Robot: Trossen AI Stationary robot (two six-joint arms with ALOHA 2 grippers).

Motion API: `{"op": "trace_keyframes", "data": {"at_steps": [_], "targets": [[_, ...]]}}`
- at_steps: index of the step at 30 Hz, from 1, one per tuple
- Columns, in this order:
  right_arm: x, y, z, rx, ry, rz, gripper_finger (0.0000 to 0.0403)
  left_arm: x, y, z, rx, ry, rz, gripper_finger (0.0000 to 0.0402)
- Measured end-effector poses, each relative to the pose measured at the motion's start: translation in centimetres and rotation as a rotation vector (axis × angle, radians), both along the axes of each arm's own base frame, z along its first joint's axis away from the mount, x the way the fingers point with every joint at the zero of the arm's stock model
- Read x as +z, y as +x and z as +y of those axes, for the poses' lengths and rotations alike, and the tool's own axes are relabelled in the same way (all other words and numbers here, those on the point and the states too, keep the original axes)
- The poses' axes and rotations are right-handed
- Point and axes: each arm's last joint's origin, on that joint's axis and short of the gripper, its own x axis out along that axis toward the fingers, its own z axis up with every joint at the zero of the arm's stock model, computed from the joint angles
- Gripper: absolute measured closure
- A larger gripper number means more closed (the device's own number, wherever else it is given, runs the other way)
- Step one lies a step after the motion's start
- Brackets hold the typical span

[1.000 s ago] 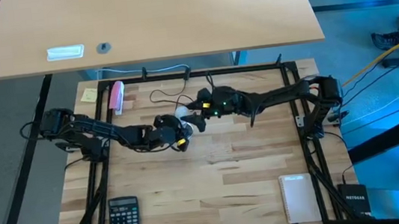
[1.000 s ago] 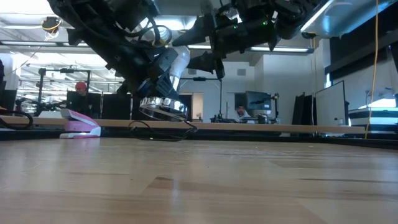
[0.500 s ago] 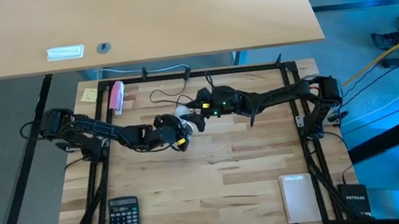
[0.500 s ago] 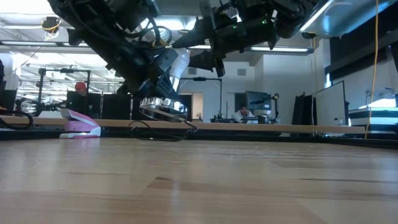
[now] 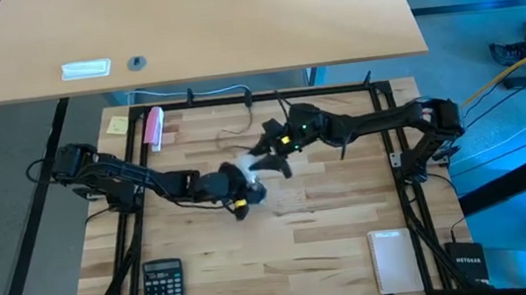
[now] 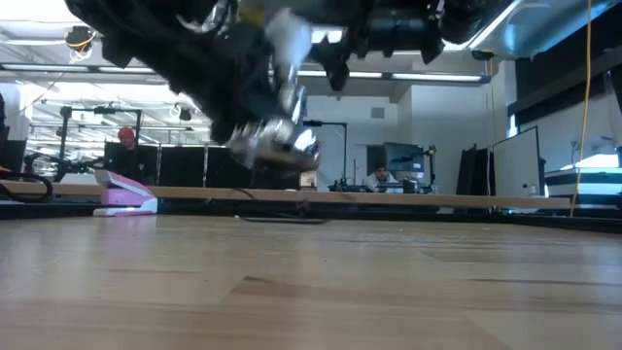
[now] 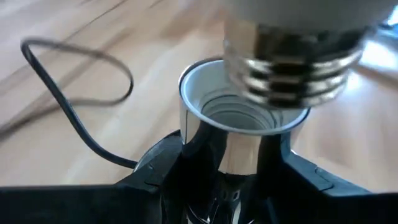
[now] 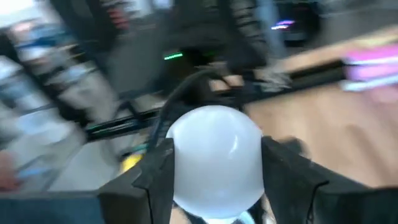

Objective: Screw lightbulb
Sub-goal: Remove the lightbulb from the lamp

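Above the middle of the bench (image 5: pixel 334 249), both arms meet in the air. Left gripper (image 5: pixel 235 188) is clamped on the silver socket (image 7: pixel 239 146), holding it clear of the wood with its white-lined mouth open toward the lightbulb (image 8: pixel 214 163); the socket's black cord (image 7: pixel 71 106) trails loose over the boards. Right gripper (image 5: pixel 266 160) has a finger on each side of the bulb's white globe, apparently gripping it, and presents the bulb base-first to the socket.

Risk: in the left wrist view the threaded metal base sits at the socket's rim, offset to one side and seemingly not yet engaged. If turning begins from this misalignment, the threads would likely cross or the base would ride on the rim. Both parts are held in the air, so a sideways push could also twist the socket in its grip, or let the smooth globe slip.

Lightbulb: matt white, rounded globe narrowing to a ribbed, silvery screw base.
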Motion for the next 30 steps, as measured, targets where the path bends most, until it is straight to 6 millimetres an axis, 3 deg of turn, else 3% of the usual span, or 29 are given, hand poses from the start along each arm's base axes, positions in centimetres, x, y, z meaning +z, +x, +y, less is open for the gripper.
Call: {"op": "trace_keyframes", "data": {"at_steps": [5, 8, 11, 15, 21, 24, 30], "targets": [[1.3, -0.5, 0.8, 0.244, -0.002, -0.093, 0.0208, 1.7, 0.8, -1.6, -0.286, 0.005, -0.179, 0.0233], [1.4, -0.5, 0.9, 0.271, 0.019, -0.098, 0.0210, 2.2, 0.9, -2.0, -0.322, -0.001, -0.221, 0.0233], [1.7, -0.8, 0.8, 0.267, 0.025, -0.097, 0.0209, 1.7, 0.8, -1.8, -0.303, 0.007, -0.173, 0.0233], [3.6, -2.3, 0.0, 0.235, 0.021, -0.101, 0.0208, 0.7, 0.4, -1.2, -0.169, 0.072, -0.059, 0.0233], [4.2, -5.5, -0.9, 0.066, -0.075, 0.093, 0.0209, -0.2, -0.1, -0.5, 0.007, 0.212, -0.021, 0.0233], [3.5, -6.6, -0.8, -0.025, -0.161, 0.180, 0.0209, -1.3, 0.1, 0.0, 0.017, 0.234, -0.048, 0.0233], [0.2, -7.6, -0.3, -0.068, -0.160, 0.287, 0.0210, -4.6, 0.6, 2.0, 0.069, 0.288, -0.021, 0.0233]]}}
